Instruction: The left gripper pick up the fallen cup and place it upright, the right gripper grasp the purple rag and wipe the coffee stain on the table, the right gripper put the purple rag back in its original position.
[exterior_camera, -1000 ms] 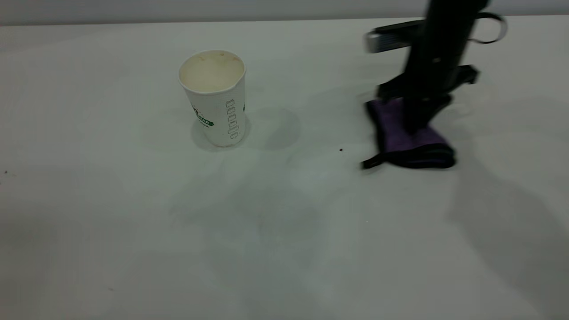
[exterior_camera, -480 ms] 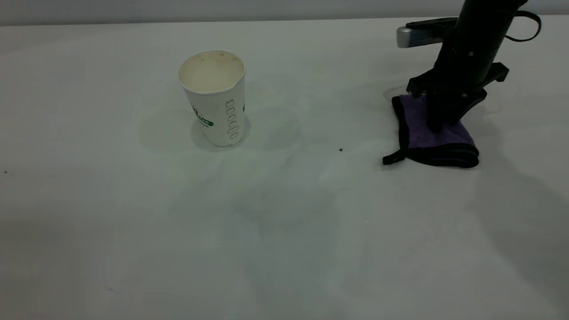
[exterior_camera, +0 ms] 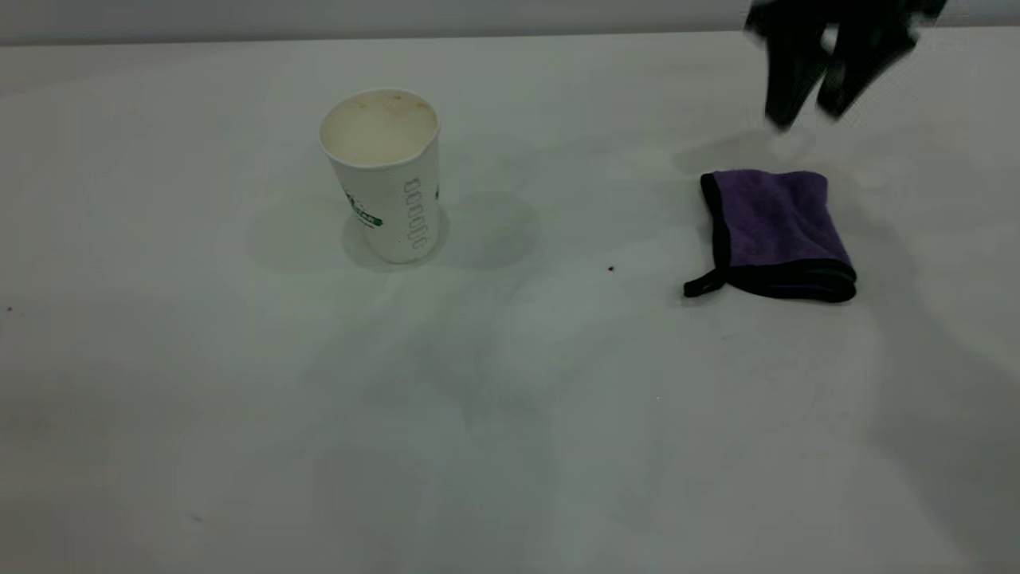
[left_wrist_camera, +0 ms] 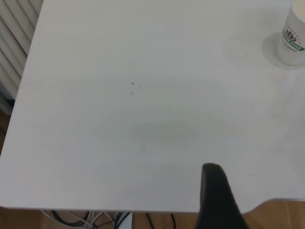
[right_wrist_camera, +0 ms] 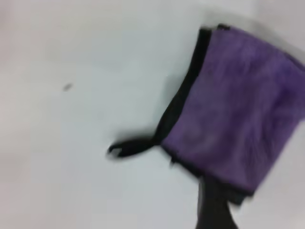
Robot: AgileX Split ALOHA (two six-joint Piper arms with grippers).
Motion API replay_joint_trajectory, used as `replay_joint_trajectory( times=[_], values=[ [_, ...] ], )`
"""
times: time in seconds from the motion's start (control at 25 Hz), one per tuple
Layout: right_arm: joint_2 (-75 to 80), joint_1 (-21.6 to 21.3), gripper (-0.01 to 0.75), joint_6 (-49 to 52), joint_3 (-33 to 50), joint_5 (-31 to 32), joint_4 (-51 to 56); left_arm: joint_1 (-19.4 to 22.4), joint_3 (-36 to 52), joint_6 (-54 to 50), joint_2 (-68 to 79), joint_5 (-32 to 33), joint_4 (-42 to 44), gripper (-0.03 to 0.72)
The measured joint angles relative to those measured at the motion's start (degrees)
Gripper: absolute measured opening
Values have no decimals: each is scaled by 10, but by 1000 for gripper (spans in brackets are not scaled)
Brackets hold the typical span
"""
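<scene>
The cup stands upright on the table, well left of the rag. The rag lies flat, loop toward the cup. The right gripper, fingers parted and empty, hangs above it. Left gripper's state: cannot tell.

The table was plain white, with one tiny dark speck on it. The cup was white too — cream inside, a green logo low on its side and a column of small grey outlined marks beside that. The rag was purple, fluffy, edged in black, with a small black loop — the only strong colour there. The right gripper showed black.
</scene>
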Motion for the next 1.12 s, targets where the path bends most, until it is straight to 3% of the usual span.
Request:
replay_joint_trajectory(
  times=[0.2, 0.48, 1.12],
  values=[
    [-98, 4, 452, 0, 1, 119, 9, 0, 0, 0, 0, 0, 0, 511],
    [-249, 4, 434, 35, 57, 132, 9, 0, 0, 0, 0, 0, 0, 511],
    [-700, 4, 431, 113, 555, 141, -61, 0, 0, 0, 0, 1, 0, 511]
  ],
)
